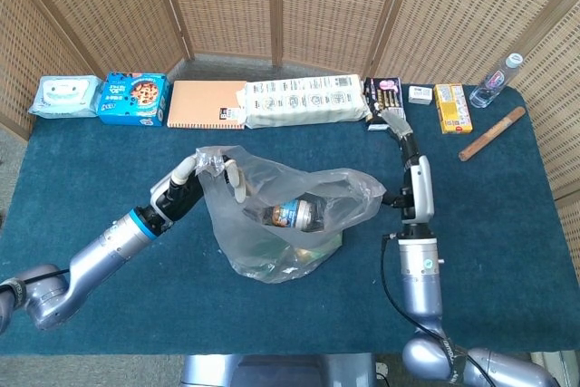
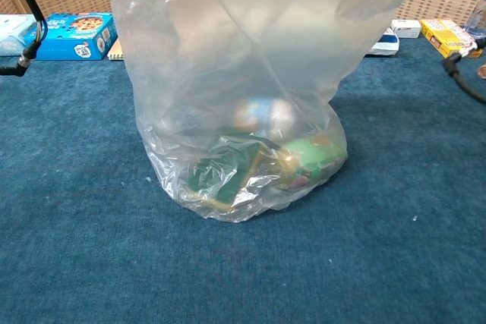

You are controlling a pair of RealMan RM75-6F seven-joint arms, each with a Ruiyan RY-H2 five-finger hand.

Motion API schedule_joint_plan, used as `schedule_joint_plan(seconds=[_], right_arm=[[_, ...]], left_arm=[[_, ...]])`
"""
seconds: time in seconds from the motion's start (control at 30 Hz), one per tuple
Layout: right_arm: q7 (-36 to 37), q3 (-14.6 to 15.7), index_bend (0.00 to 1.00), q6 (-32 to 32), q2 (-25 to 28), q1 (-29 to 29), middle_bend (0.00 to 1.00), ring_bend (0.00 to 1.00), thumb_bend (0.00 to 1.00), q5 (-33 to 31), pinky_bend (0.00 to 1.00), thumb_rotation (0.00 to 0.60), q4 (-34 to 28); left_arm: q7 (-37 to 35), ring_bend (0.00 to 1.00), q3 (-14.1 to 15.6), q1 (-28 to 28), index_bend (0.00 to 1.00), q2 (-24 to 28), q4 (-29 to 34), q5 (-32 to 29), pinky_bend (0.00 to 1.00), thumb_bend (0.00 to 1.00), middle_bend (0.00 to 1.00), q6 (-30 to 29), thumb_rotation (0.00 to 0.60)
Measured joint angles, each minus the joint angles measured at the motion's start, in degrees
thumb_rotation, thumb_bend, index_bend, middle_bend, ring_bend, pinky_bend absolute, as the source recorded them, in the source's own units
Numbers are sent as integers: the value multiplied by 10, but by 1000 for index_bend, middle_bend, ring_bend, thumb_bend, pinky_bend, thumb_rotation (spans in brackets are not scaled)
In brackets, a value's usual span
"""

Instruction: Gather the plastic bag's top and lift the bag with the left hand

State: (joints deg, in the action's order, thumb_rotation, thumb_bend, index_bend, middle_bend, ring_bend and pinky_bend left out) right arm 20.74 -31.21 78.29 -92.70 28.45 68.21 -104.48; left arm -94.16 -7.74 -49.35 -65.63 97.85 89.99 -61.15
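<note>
The clear plastic bag (image 1: 281, 228) stands mid-table on the blue cloth with its mouth pulled wide. Inside lie a bottle with a blue label (image 1: 299, 215) and a green packet (image 2: 307, 153). My left hand (image 1: 207, 177) grips the bag's left rim, fingers curled over the plastic. My right hand (image 1: 410, 174) is at the right rim, which runs taut to its thumb side; its fingers point straight away toward the back of the table. In the chest view the bag (image 2: 243, 73) fills the middle and both hands are out of frame.
Along the back edge sit a wipes pack (image 1: 63, 97), a blue cookie box (image 1: 133, 99), an orange notebook (image 1: 207, 104), a long white pack (image 1: 306, 101), a dark box (image 1: 385, 97), a yellow box (image 1: 449, 106), a water bottle (image 1: 497, 81) and a wooden stick (image 1: 491, 133).
</note>
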Motion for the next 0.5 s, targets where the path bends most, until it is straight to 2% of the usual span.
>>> schedule_joint_plan(seconds=[0.1, 0.37, 0.5], right_arm=[[-5, -16, 124, -8, 5, 10, 132, 90, 24, -14, 81, 600, -1], [-17, -28, 120, -13, 23, 14, 121, 77, 22, -35, 74, 600, -27], [-27, -22, 116, -9, 31, 12, 114, 72, 21, -33, 72, 600, -44]], left_arm=[[0, 476, -2, 1, 510, -3, -2, -1, 331, 153, 531, 1, 0], [9, 437, -13, -7, 509, -6, 1, -6, 318, 153, 497, 12, 0], [15, 419, -16, -11, 510, -8, 1, -6, 308, 153, 478, 21, 0]])
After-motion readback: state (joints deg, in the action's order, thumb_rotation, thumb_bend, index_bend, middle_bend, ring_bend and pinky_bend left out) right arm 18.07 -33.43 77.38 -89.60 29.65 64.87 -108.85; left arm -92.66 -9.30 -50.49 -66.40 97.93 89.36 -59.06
